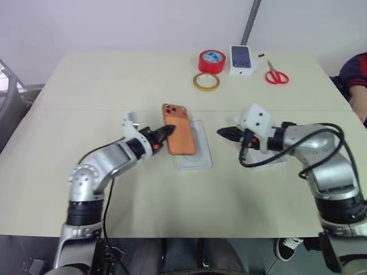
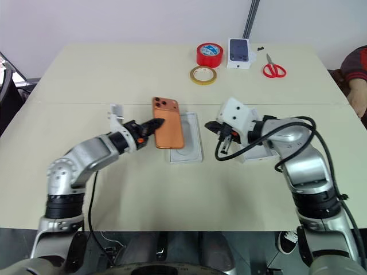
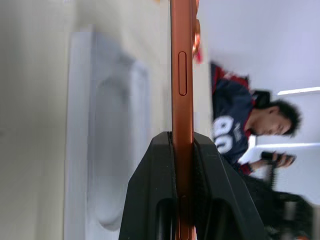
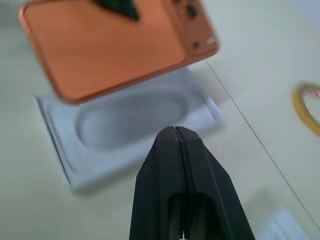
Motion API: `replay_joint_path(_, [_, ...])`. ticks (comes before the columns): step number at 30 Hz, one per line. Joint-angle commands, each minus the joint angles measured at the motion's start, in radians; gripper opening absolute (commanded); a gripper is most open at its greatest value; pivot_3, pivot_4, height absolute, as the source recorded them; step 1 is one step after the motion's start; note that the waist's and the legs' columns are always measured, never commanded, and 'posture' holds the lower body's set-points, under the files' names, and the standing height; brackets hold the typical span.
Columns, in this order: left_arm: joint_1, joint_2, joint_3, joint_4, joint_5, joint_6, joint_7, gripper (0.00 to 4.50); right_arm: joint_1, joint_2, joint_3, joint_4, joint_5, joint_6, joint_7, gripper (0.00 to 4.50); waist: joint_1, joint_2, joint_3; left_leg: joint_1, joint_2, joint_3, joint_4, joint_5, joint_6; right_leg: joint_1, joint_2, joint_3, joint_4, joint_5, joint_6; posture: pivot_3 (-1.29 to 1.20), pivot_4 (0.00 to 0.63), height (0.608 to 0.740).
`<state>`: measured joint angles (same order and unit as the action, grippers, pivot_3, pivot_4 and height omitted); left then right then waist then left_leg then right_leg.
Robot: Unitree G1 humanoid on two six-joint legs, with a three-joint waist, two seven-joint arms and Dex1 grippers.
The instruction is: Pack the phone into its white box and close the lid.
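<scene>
Phone (image 1: 178, 130) clamped by one long edge in left gripper (image 1: 167, 132), raised above white box's open base. Right gripper (image 1: 225, 133) fully closed, empty. Not yet boxed; placing in box and lidding remain.

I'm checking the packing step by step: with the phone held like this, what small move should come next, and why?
Probably lower the phone into the white box's open base below it. The left gripper is shut on the phone's edge, holding it above the box's open base. The right gripper is shut and holds nothing.
</scene>
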<state>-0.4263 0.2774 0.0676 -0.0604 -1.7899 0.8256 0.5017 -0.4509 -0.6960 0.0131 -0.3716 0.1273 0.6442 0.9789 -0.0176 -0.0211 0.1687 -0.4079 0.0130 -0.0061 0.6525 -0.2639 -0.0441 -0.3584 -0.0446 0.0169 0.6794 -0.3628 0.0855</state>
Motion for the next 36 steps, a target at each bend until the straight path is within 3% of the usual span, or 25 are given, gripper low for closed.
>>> replay_joint_path(1, [-0.050,-0.034,-0.017,0.042,0.072,0.013,-0.066,0.03,0.024,-0.029,-0.059,-0.047,0.037,0.014,-0.028,0.00,0.001,0.000,0.000,0.000,0.000,0.000,0.000,0.000,0.000,0.000,0.000,0.000,0.000,0.000,0.000,0.00,0.150,0.740])
replay_joint_path(15, [-0.095,-0.145,0.000,0.165,0.264,0.089,-0.174,0.03,0.109,-0.076,-0.068,-0.074,0.092,0.026,-0.089,0.00,0.008,0.000,0.000,0.000,0.000,0.000,0.001,0.000,-0.001,0.001,0.000,0.000,0.000,0.000,0.000,0.00,0.150,0.740])
replay_joint_path(23, [-0.092,-0.143,0.033,0.101,0.304,0.132,-0.193,3.85,0.111,-0.081,-0.060,-0.071,0.122,0.035,-0.092,0.00,0.008,0.000,0.000,0.000,0.000,0.000,0.002,0.001,-0.001,0.001,0.000,0.000,0.000,0.000,0.000,0.00,0.150,0.740])
replay_joint_path(28, [-0.058,-0.044,0.054,-0.024,0.275,0.197,-0.209,3.85,0.132,-0.082,-0.068,-0.065,0.150,0.041,-0.092,0.00,0.003,0.000,0.001,0.000,0.001,0.000,0.000,0.001,-0.001,0.001,0.001,0.000,0.000,0.000,0.000,0.00,0.150,0.740])
replay_joint_path(31, [-0.028,0.075,0.077,-0.113,0.289,0.237,-0.250,3.85,0.135,-0.087,-0.056,-0.052,0.143,0.037,-0.098,0.00,0.005,0.000,0.001,0.000,0.001,0.000,0.000,0.001,-0.001,0.000,0.001,0.000,0.000,0.000,0.000,0.00,0.150,0.740])
replay_joint_path(36, [0.002,0.271,0.054,-0.196,0.486,0.231,-0.368,3.85,0.080,-0.083,0.040,0.003,0.068,0.089,-0.158,0.00,0.005,0.000,0.001,0.001,0.000,0.000,0.000,0.001,-0.002,0.001,0.000,0.000,0.000,0.000,0.000,0.00,0.150,0.740])
